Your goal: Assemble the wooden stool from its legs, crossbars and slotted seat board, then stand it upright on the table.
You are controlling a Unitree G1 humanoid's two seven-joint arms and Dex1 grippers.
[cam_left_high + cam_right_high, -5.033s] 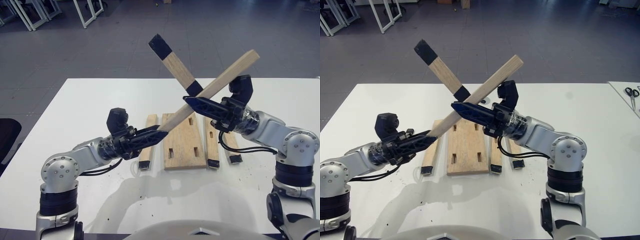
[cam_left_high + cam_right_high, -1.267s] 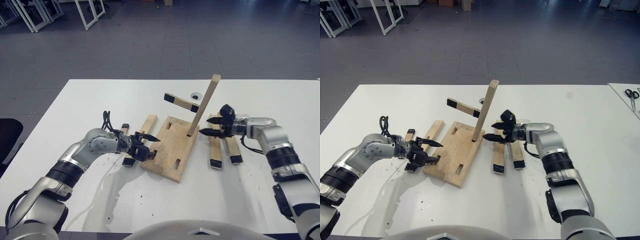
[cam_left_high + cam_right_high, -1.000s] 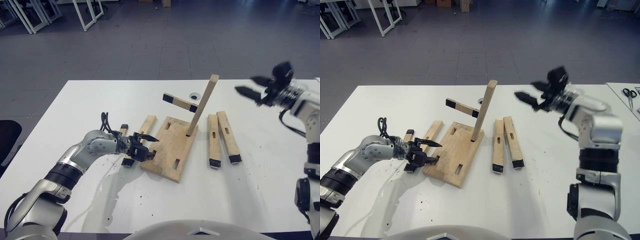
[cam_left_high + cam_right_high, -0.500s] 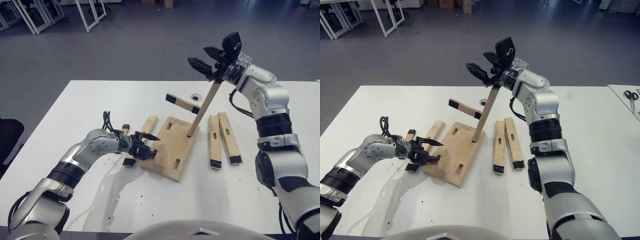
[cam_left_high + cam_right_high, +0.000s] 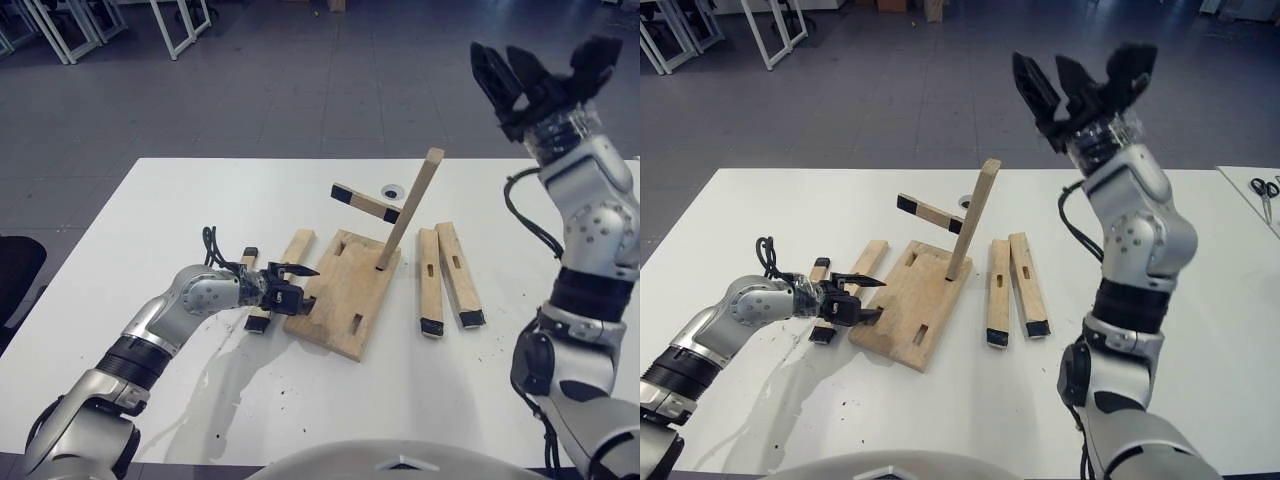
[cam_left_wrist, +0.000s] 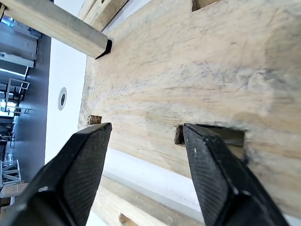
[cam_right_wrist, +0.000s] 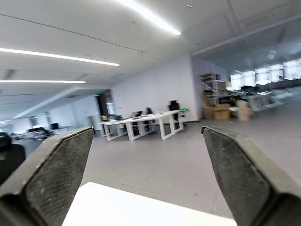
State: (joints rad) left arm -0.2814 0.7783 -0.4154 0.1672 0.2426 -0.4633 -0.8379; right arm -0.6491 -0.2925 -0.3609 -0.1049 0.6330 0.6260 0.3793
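Note:
The slotted seat board (image 5: 345, 300) lies flat on the white table (image 5: 160, 220). One leg (image 5: 405, 212) stands tilted in a far slot, with a black-tipped crossbar (image 5: 364, 203) sticking out sideways from it. My left gripper (image 5: 303, 284) is open at the board's left edge, its fingers straddling that edge near a slot (image 6: 211, 135). My right gripper (image 5: 540, 70) is open and raised high above the table, up and to the right of the leg's top. Two more legs (image 5: 428, 280) (image 5: 458, 273) lie right of the board. A further piece (image 5: 297, 250) lies to its left.
A short black-tipped piece (image 5: 255, 320) lies under my left wrist. A round cable hole (image 5: 392, 190) is behind the board. Scissors (image 5: 1262, 186) lie on a neighbouring table at far right. Dark specks dot the front of the table.
My right gripper has lifted up and to the right, away from the top of the standing leg. My left gripper stays open at the board's edge.

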